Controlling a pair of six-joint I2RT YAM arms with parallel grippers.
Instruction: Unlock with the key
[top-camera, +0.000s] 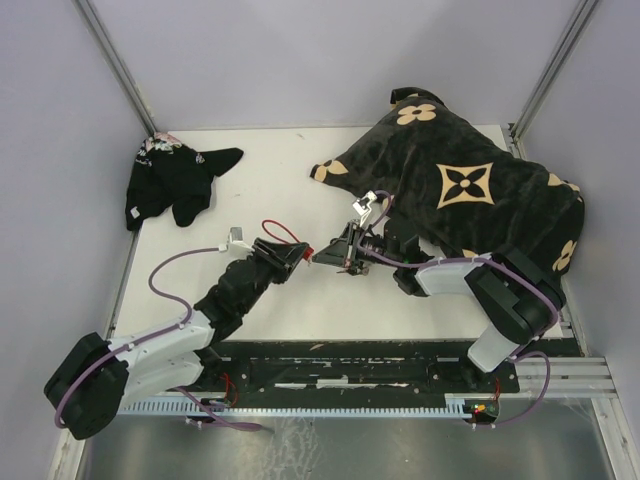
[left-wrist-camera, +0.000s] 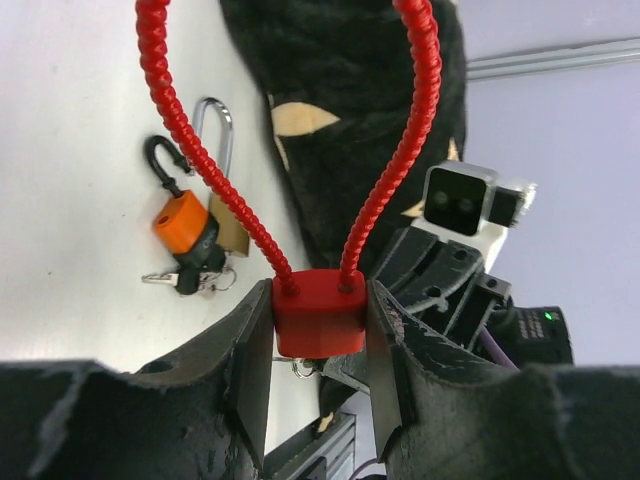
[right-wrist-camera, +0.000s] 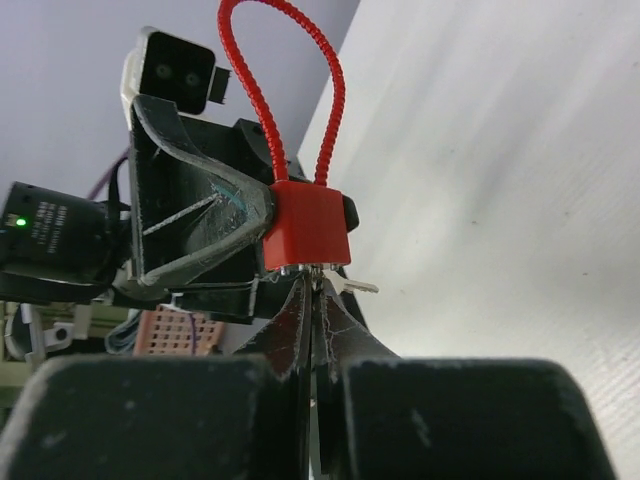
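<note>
Closest to the right wrist lens, the right gripper (right-wrist-camera: 312, 300) had its fingers pressed flat together, pinching what looked like the key (right-wrist-camera: 318, 282). Only a sliver of metal showed at the tips, right under the red padlock (right-wrist-camera: 308, 225). Whether the blade was fully seated in the keyhole could not be told. The left gripper (left-wrist-camera: 318, 350) was clamped on the padlock's body from both sides, holding it above the table (top-camera: 270, 190). The red cable loop (left-wrist-camera: 400, 150) pointed away from it, and the keyhole face was turned toward the right arm.

The step in hand seemed to be seating and turning the key. Done well, the right wrist would roll about the key's own line without pushing sideways. The left grip would need to be firm so the body did not twist along. A thin key between flat pads could slip, so a slow turn looked wise.

On the table lay an orange padlock (left-wrist-camera: 180, 222) with small keys (left-wrist-camera: 185, 282), beside another lock with a silver shackle (left-wrist-camera: 225, 135). A black cloth with tan flowers (top-camera: 470, 190) lay behind the right arm, and a dark garment (top-camera: 170, 180) lay well apart at the far left. Nothing stood between the grippers, but the two wrists met nose to nose, leaving little room to roll.
</note>
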